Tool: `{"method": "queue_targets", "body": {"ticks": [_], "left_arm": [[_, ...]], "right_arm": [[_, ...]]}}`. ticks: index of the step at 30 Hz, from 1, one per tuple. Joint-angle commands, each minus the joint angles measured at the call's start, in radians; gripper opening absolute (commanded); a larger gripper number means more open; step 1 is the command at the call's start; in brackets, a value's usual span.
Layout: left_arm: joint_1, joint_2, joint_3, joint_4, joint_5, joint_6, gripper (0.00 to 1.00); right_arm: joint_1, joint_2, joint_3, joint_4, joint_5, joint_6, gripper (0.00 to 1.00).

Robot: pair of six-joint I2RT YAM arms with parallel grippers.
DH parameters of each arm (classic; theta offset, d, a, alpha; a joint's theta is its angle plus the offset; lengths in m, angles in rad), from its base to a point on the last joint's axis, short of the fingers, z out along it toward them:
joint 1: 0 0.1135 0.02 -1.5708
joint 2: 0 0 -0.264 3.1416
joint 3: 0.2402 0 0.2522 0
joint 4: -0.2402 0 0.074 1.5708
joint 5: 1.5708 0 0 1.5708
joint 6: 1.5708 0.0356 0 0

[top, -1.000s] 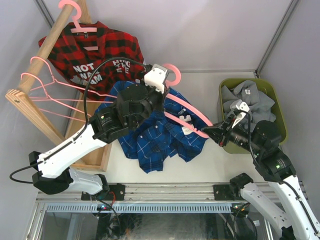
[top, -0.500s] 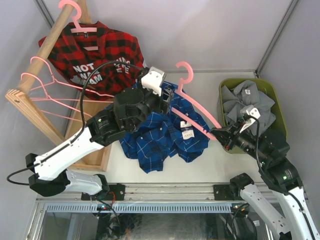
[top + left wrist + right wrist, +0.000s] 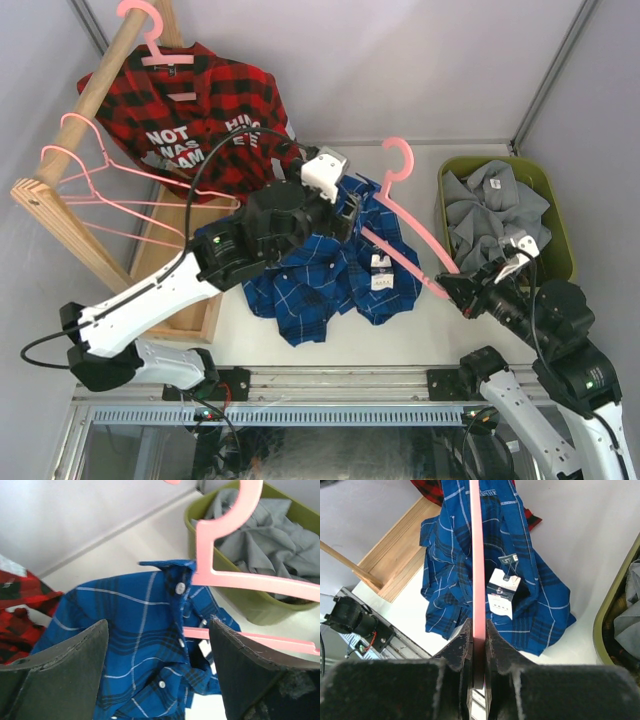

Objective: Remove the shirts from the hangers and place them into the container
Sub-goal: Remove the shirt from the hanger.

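The blue plaid shirt (image 3: 318,272) lies crumpled on the white table, a paper tag (image 3: 502,592) at its collar. A pink hanger (image 3: 418,222) slants above it with its hook up, its far end inside the shirt. My right gripper (image 3: 463,291) is shut on the hanger's (image 3: 476,555) lower end. My left gripper (image 3: 351,212) hovers open over the shirt (image 3: 130,630) with nothing between its fingers (image 3: 65,670). The olive container (image 3: 556,205) at the right holds the grey shirt (image 3: 495,212). The red-black shirt (image 3: 190,110) hangs on the rail.
A wooden rail (image 3: 95,85) slants at the back left on a wooden base board (image 3: 395,565), with empty pink hangers (image 3: 100,190) hooked on it. The container's rim (image 3: 615,600) is just right of the blue shirt. Grey walls close in the back and sides.
My left gripper has opened and let go. My right arm has drawn the hanger to the right.
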Motion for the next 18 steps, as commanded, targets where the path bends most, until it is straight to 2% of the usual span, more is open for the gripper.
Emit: {"method": "queue_targets", "body": {"ticks": [1, 4, 7, 14, 18], "left_arm": [[0.009, 0.054, 0.026, -0.001, 0.181, -0.054, 0.83], [0.014, 0.087, 0.046, -0.005, 0.260, -0.087, 0.76], [0.016, 0.111, 0.062, -0.015, 0.288, -0.102, 0.64], [0.056, 0.141, 0.097, -0.081, 0.163, -0.129, 0.38], [0.099, 0.137, 0.093, -0.088, 0.161, -0.163, 0.29]], "right_arm": [[-0.005, -0.029, 0.048, 0.044, 0.015, 0.040, 0.00], [-0.004, -0.039, 0.049, 0.041, 0.009, 0.046, 0.00], [-0.004, -0.046, 0.049, 0.037, 0.010, 0.048, 0.00], [-0.003, -0.069, 0.066, 0.030, -0.033, 0.028, 0.00], [-0.003, -0.091, 0.073, 0.009, -0.040, 0.024, 0.00]]}}
